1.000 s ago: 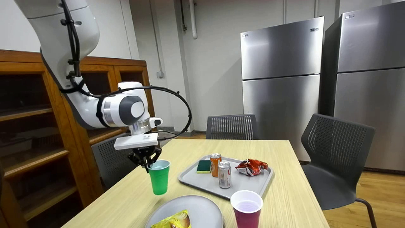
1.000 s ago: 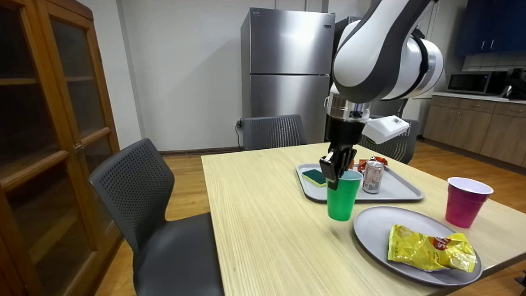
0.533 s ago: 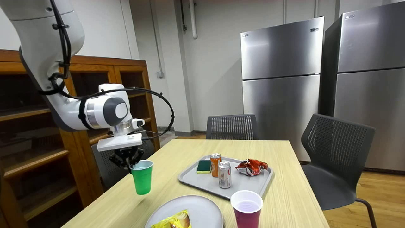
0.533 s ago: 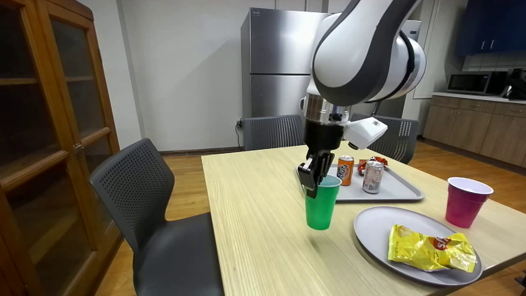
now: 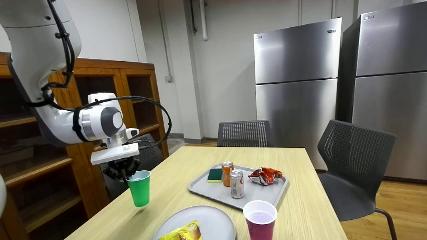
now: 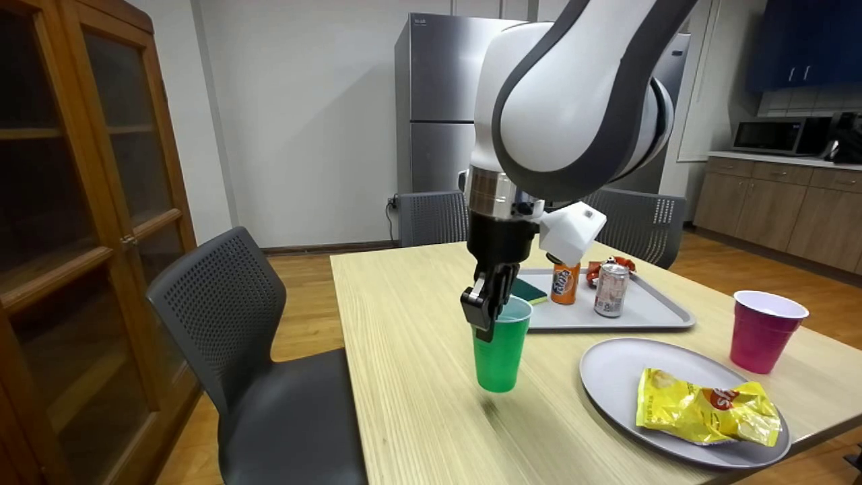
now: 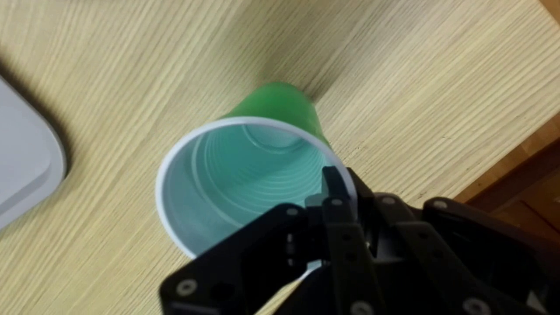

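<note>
- Green plastic cup (image 6: 502, 364): white rim, ringed pale-aqua interior; slightly tilted, suspended just above the tabletop (image 6: 417, 404).
- Claw (image 7: 345, 179): nearly closed, pinching cup wall at the rim, one finger inside, one outside.
- Nearby: round grey plate (image 6: 613, 377), grey tray (image 6: 650, 311).

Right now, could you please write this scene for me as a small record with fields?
Gripper: shut on the green cup, at its rim
Cup position: mouth up, just above the table
On the tray: sponge, orange can, silver can, crumpled red packet
On the plate: yellow bag
Beside the plate: pink cup, upright
</note>
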Action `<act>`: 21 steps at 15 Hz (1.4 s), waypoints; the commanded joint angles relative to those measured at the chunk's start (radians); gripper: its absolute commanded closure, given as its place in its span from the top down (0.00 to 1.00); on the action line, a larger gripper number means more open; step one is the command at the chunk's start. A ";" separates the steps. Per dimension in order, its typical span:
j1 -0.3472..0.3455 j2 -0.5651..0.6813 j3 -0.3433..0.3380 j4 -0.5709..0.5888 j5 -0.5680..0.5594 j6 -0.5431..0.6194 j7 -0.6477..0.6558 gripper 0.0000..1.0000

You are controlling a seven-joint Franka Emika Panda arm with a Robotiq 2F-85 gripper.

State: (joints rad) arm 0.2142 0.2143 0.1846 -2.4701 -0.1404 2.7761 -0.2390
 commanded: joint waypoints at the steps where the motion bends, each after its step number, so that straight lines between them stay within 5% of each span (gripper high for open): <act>1: 0.020 0.038 -0.003 0.017 -0.056 0.046 0.057 0.01; 12: 0.044 0.117 -0.020 0.036 -0.085 0.104 0.081 0.01; 13: 0.044 0.115 -0.019 0.037 -0.084 0.099 0.079 0.30; 16: 0.027 0.090 0.004 0.028 -0.060 0.074 0.059 0.44; 21: -0.056 0.045 0.122 0.010 0.060 0.035 -0.049 0.83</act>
State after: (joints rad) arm 0.2232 0.3111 0.2182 -2.4455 -0.1599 2.8600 -0.2138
